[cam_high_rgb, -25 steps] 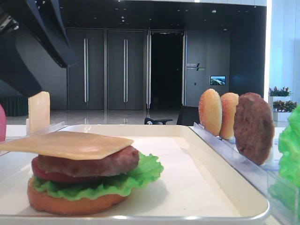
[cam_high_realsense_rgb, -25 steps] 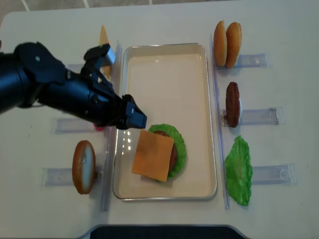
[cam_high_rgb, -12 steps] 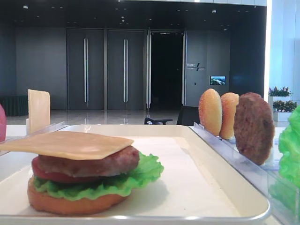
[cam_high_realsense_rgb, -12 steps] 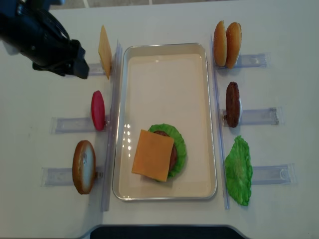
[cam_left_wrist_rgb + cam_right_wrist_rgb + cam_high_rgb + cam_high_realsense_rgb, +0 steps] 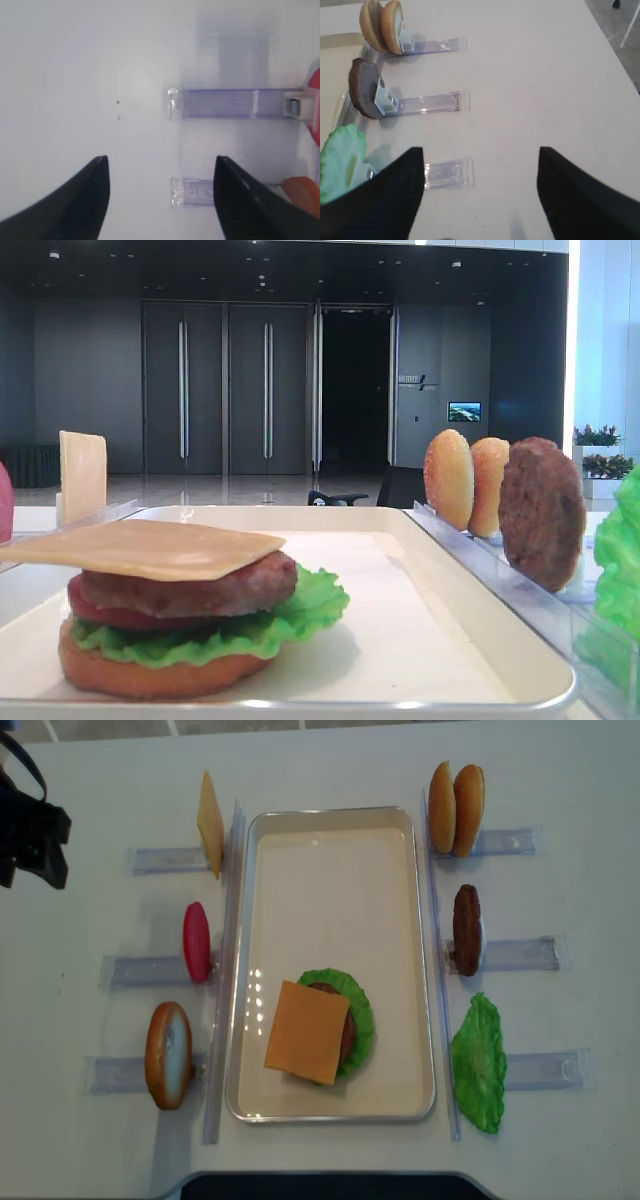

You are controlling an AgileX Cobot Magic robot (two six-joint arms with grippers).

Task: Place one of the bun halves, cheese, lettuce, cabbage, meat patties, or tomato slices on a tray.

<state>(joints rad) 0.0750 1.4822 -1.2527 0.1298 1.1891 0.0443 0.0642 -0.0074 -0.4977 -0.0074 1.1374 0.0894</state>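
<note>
Since spare parts stand on edge in clear holder rails (image 5: 150,970) beside the tray (image 5: 330,840), each is easy to pinch from above. Cheese (image 5: 307,1031): thin pale-orange square, lying flat atop patty, lettuce, bun stack in tray's near half. Left gripper (image 5: 157,172) fingers apart, empty, over bare table at far left. Right gripper (image 5: 480,165) also apart, holding nothing, nr lettuce rail.
</note>
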